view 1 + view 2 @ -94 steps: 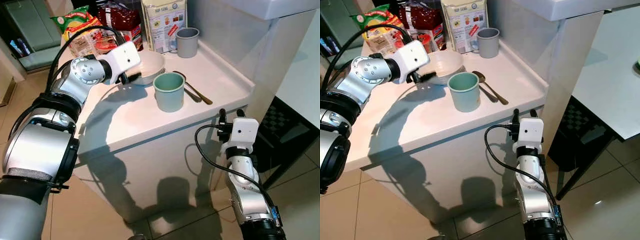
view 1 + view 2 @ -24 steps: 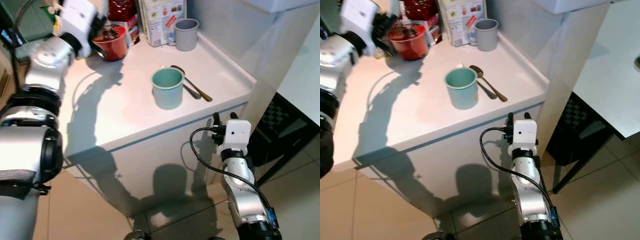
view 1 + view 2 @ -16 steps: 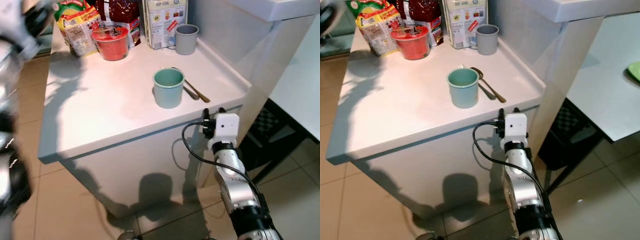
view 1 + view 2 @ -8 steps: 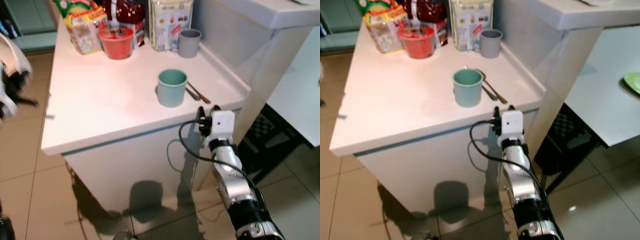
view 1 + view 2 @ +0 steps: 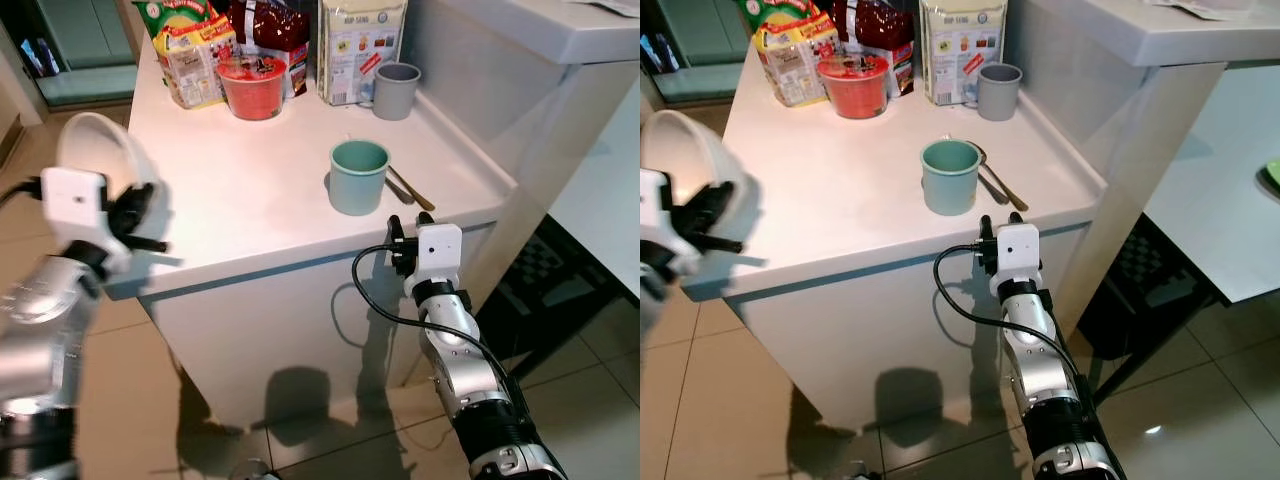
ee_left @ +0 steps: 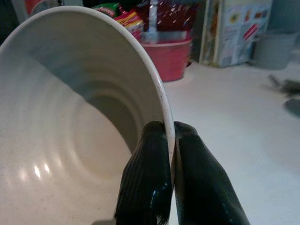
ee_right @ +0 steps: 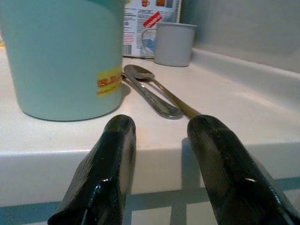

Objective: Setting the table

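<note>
Your left gripper is clamped on the rim of the white bowl, one black finger inside the wall and one outside, pinching the thin edge between them. You're carrying that bowl off the near left corner of the white counter, tipped up on its side so the mouth faces toward the gripper's white camera block. From the wrist you can see the bowl's inside: glossy glaze, faint concentric ridges running down to a round well, a few bright glints low on the wall. Its lower part runs out of the wrist picture, and in the head views the arm is smeared with blur, so the fingers there are hard to read.

Your right gripper sits at the counter's front edge with its two fingers apart and nothing between them. Just beyond those fingers stands the mint green cup, smooth and matte with a yellow sticker low on its side. Beside the cup lie two metal utensils, one clearly a spoon, the other's head hidden by the cup. Farther back sits a grey mug, next to a printed carton, a red tub and crinkled snack bags.
</note>
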